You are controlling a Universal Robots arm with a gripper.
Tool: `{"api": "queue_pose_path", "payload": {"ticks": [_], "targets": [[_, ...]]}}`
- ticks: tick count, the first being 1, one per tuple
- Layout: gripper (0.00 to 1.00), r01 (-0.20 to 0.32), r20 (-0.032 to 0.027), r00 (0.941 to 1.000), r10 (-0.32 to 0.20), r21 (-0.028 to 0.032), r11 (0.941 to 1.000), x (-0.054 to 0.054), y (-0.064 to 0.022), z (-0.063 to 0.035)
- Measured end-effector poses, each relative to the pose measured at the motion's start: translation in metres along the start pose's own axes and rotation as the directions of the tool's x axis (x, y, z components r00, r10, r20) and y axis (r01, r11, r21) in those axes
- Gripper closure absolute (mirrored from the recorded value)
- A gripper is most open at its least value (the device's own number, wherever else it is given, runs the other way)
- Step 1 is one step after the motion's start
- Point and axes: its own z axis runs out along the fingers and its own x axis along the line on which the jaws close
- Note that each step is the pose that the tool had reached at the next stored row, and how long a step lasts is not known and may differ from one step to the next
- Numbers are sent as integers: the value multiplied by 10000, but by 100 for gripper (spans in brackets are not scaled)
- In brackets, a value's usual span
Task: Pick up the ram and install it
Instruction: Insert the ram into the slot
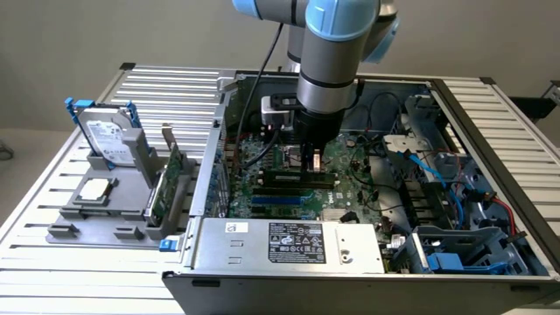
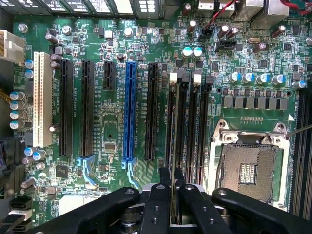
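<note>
My gripper [image 1: 313, 157] reaches straight down into the open computer case [image 1: 210, 164], just over the motherboard [image 2: 112, 126]. It is shut on the ram [image 2: 172, 204], a thin green stick that appears edge-on between the two black fingers [image 2: 158, 195] in the wrist view. In the exterior view the ram [image 1: 289, 176] shows as a long dark green strip under the fingers. It runs in line with the black memory slots [image 2: 189, 122], whose white latches sit at their far ends. Whether it touches a slot I cannot tell.
Beside the memory slots lie the bare CPU socket [image 2: 248, 170] and the blue expansion slot [image 2: 129, 112]. A power supply [image 1: 289, 243] fills the case front. A grey fixture at the exterior view's left holds a hard drive [image 1: 109, 141] and a green expansion card [image 1: 170, 180]. Blue cables [image 1: 429, 170] run at the right.
</note>
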Motion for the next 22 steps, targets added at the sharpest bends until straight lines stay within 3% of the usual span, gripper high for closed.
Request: {"api": "queue_pose_path", "payload": {"ticks": [6, 15, 22], "targets": [[86, -2, -17, 10000, 2, -3, 10000, 0, -4, 1], [86, 22, -123, 9999, -22, -5, 10000, 1, -19, 0], [86, 21, -129, 9999, -21, -4, 10000, 0, -17, 1]]}}
